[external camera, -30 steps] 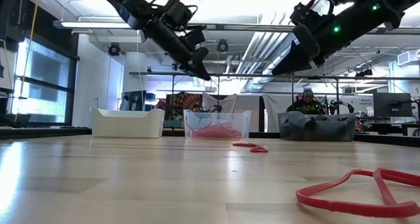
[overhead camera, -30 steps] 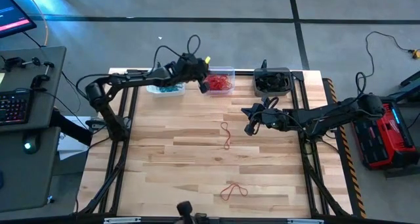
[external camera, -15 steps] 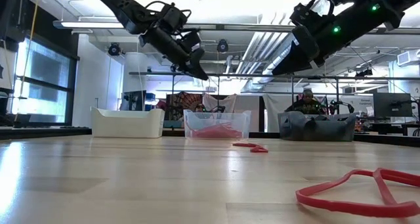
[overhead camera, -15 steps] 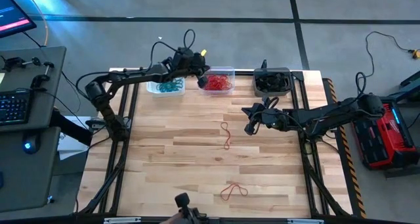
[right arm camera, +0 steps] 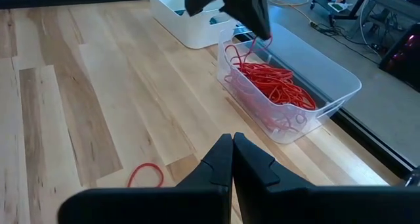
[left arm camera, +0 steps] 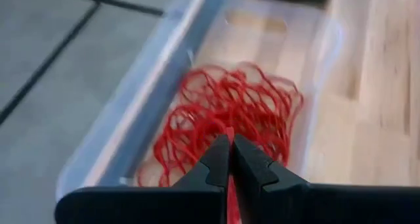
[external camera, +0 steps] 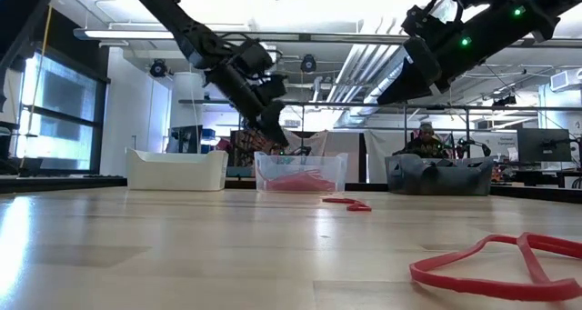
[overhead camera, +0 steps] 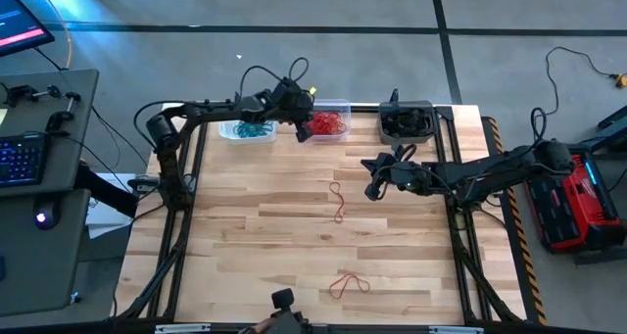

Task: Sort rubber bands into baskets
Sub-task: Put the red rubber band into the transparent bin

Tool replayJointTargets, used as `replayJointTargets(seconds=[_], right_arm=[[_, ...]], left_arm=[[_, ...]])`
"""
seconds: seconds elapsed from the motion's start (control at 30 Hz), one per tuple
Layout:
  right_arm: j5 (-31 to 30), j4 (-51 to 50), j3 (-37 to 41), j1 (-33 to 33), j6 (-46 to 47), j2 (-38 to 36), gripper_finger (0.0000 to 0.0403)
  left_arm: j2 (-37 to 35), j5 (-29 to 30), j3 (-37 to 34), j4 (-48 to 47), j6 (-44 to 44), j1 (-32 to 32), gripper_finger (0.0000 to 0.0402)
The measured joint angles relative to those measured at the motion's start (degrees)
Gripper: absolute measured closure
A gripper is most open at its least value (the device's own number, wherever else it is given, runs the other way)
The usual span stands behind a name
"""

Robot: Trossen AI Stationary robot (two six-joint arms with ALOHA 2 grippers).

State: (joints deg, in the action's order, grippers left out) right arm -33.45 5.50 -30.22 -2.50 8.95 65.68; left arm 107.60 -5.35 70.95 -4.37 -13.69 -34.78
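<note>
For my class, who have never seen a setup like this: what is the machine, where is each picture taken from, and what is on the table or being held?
Two robot arms work at a wooden table. One camera looks down from above, one sits at table level, and one rides on each wrist. At the far edge stand a white basket with teal bands, a clear basket with red bands, and a dark grey basket. Two loose red bands lie on the wood. The left gripper hangs over the clear basket, shut on a red band. The right gripper waits, shut and empty.

My high cam looks straight down on the whole table (overhead camera: 294, 226); the low one sits at tabletop level, facing the room. Both wrist cams see the clear basket (right arm camera: 328, 86) — left up close, right from farther off.
</note>
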Motion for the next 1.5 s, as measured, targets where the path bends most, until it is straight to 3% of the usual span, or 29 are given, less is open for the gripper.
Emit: replayJointTargets(seconds=[0.27, 0.63, 0.77, 0.9, 1.1, 1.5], right_arm=[[0.0, -0.1, 0.0, 0.0, 0.0, 0.0, 0.0403], [0.0, 0.5, 0.0, 0.0, 1.6, 5.0, 0.0403], [0.0, 0.6, 0.0, 0.0, 1.5, 5.9, 0.0403], [0.4, 1.0, 0.0, 0.0, 1.1, 5.9, 0.0403], [2.4, 2.1, 0.0, -0.8, 0.6, 5.9, 0.0403], [2.0, 5.5, 0.0, -3.7, -1.5, 5.9, 0.0403]], left_arm=[[3.3, -1.2, 5.4, -7.5, -3.3, 1.2, 0.0391], [2.4, -1.1, 5.8, -8.6, -6.1, 3.1, 0.0297], [1.0, -4.2, 5.8, -9.3, -9.8, 4.9, 0.0277], [0.4, -7.8, 5.8, -11.4, -13.2, 8.6, 0.0273], [0.4, -8.0, 5.8, -15.7, -18.4, 15.6, 0.0272], [4.0, -7.5, 5.8, -14.0, -16.1, 24.3, 0.0272]])
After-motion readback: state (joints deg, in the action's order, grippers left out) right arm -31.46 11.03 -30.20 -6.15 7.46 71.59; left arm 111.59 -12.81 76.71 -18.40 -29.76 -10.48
